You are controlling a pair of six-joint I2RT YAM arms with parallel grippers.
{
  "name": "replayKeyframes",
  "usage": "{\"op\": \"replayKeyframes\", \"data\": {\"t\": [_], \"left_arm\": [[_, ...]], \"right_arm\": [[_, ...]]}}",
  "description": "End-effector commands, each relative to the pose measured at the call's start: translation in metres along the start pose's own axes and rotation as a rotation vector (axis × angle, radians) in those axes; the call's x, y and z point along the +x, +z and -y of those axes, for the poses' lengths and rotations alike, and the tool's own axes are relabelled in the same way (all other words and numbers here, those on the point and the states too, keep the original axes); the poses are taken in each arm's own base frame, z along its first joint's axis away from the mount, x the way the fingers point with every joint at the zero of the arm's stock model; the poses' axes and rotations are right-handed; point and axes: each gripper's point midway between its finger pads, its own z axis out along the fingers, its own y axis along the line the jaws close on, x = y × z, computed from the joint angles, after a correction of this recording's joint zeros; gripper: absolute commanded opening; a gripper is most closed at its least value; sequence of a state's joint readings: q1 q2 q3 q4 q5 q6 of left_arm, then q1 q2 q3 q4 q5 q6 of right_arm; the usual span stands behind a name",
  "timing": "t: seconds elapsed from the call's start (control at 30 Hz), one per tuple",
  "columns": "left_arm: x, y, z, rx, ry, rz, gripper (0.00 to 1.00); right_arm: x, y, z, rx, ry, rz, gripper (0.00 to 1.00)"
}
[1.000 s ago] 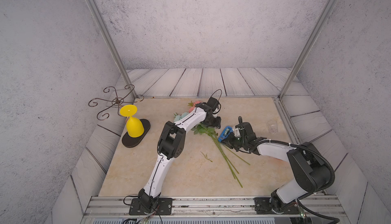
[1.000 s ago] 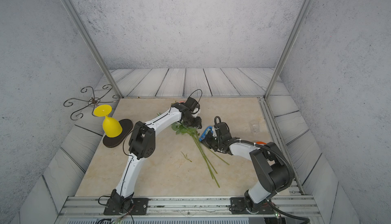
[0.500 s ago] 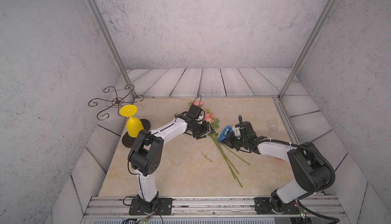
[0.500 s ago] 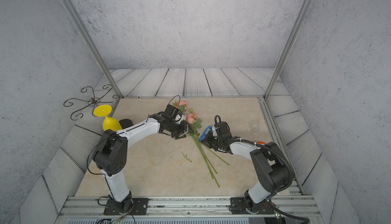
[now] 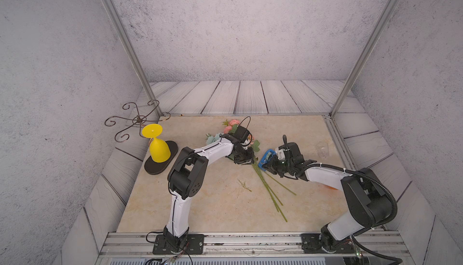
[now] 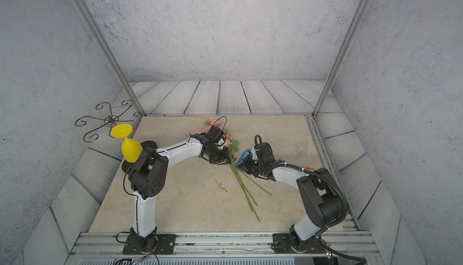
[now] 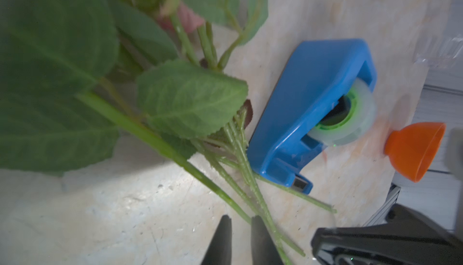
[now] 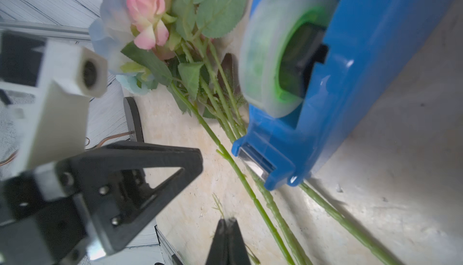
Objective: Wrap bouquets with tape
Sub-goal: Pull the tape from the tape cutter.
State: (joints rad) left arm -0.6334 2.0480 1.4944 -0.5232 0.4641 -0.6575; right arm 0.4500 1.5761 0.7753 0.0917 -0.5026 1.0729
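Beside the tape, bouquets, blooms toward back.

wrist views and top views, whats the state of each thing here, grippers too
bouquets, lying flat on the table, stems fanned out
tape dispenser, roll mounted, cutter end over the stems
left gripper, jaws nearly together at the stems, grip unclear
right gripper, shut, nothing seen in it
yellow goblet, upside down on its black base
loose sprig, lying flat, apart from the stems
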Motion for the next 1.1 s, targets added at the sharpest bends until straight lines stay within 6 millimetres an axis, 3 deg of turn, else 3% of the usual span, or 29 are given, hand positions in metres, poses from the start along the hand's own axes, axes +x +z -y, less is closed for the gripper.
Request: {"op": "replayKeyframes", "data": {"t": [0.0,0.17,0.37,0.53,0.77,0.9,1.07], "left_arm": [[0.01,0.014,0.013,0.036,0.047,-0.025,0.26],[0.009,0.032,0.018,0.076,0.023,-0.048,0.37],[0.019,0.047,0.002,0.023,0.014,-0.073,0.37],[0.015,0.056,-0.001,0.018,-0.018,-0.059,0.43],[0.013,0.065,0.002,0.029,-0.073,-0.035,0.44],[0.019,0.075,-0.004,0.003,-0.103,-0.043,0.44],[0.014,0.072,-0.001,-0.004,-0.1,-0.032,0.44]], "right_arm": [[-0.005,-0.011,-0.02,-0.034,-0.026,0.006,0.04],[-0.002,-0.011,-0.016,-0.032,-0.014,-0.001,0.04],[-0.001,-0.009,-0.015,-0.035,-0.015,-0.009,0.05],[0.001,-0.007,-0.012,-0.036,-0.007,-0.018,0.05],[0.006,-0.004,-0.006,-0.024,0.005,-0.044,0.05],[0.006,-0.012,-0.02,-0.022,-0.042,-0.052,0.05],[0.013,-0.008,-0.008,-0.012,-0.015,-0.067,0.05]]}}
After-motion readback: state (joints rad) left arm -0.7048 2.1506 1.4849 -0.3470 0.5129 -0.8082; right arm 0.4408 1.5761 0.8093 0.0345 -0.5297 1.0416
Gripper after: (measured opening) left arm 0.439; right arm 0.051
